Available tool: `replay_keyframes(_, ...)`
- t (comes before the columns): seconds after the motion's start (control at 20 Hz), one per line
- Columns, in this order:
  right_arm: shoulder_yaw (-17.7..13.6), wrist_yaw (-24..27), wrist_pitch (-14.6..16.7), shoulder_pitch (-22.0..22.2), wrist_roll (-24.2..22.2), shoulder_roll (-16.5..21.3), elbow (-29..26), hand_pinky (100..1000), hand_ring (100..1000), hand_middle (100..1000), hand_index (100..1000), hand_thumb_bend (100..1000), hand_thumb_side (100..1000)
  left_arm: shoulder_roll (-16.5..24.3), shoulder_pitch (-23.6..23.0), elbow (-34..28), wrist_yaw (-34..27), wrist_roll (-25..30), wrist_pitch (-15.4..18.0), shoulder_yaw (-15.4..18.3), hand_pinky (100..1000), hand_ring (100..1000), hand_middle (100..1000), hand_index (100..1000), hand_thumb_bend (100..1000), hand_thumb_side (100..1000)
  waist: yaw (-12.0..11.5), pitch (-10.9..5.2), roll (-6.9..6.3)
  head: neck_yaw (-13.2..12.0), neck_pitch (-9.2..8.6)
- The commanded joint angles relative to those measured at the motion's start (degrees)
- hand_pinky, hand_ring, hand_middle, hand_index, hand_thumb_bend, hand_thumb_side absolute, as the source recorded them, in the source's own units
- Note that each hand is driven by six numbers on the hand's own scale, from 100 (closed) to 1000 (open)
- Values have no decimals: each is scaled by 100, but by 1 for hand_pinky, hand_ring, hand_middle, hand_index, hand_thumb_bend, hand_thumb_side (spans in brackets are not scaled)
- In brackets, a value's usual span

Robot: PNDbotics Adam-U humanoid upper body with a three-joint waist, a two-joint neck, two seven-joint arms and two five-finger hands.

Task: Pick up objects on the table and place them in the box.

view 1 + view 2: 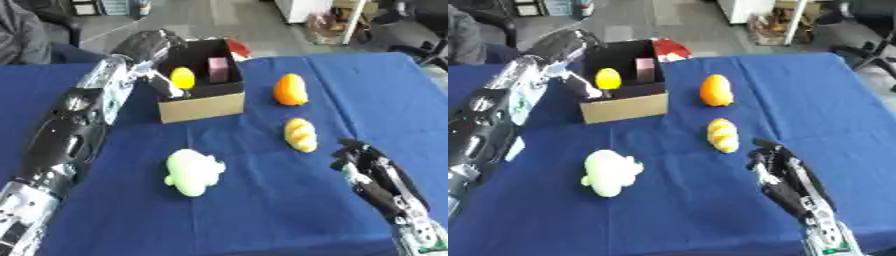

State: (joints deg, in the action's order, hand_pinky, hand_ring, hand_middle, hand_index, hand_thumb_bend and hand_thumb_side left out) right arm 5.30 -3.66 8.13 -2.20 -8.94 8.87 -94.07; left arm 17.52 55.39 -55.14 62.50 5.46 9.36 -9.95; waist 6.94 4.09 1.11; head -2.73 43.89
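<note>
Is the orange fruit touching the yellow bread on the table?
Apart. The left eye view shows a strip of blue cloth between the orange fruit and the yellow bread.

no words, labels or numbers can be read anywhere (everything is too blurred).
</note>
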Motion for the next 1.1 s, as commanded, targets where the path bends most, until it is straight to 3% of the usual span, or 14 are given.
replay_keyframes(0.05, -46, -26, 4, -38, 21, 72, -46, 703, 610, 635, 832, 100, 384, 536, 55, -749, -691, 394, 237, 11, 775, 662, 691, 832, 551, 263, -35, -21, 33, 53, 23)
replay_keyframes(0.3, -72, -66, 5, 0, 42, 138, -33, 704, 610, 636, 832, 100, 383, 1742, -401, -1956, -1965, 1871, 991, -357, 790, 688, 704, 825, 582, 230, -121, -62, -62, 148, 23)
replay_keyframes(0.55, -97, -108, 5, 29, 77, 228, -19, 704, 611, 636, 832, 100, 384, 2816, -1101, -2558, -2456, 3115, 1468, -961, 799, 716, 726, 827, 641, 232, -179, -88, -171, 191, 23)
replay_keyframes(0.8, -83, -110, 12, 21, 55, 236, -18, 704, 611, 637, 832, 100, 381, 2949, -1488, -2170, -2298, 3911, 1679, -1222, 801, 722, 730, 825, 643, 186, -175, -100, -178, 206, 23)
replay_keyframes(1.0, -95, -110, 6, 19, 74, 228, -16, 704, 611, 637, 833, 100, 374, 2806, -1544, -1682, -1946, 3836, 1722, -1108, 808, 733, 740, 829, 657, 114, -171, -99, -164, 210, 23)
replay_keyframes(1.05, -89, -108, 6, 18, 70, 225, -16, 704, 611, 637, 833, 100, 383, 2742, -1530, -1534, -1799, 3809, 1746, -1085, 814, 742, 750, 836, 680, 166, -166, -96, -162, 212, 23)
replay_keyframes(1.1, -86, -106, 7, 17, 66, 221, -16, 704, 612, 637, 833, 100, 382, 2668, -1509, -1368, -1624, 3803, 1790, -1058, 821, 750, 758, 842, 688, 163, -160, -94, -158, 220, 23)
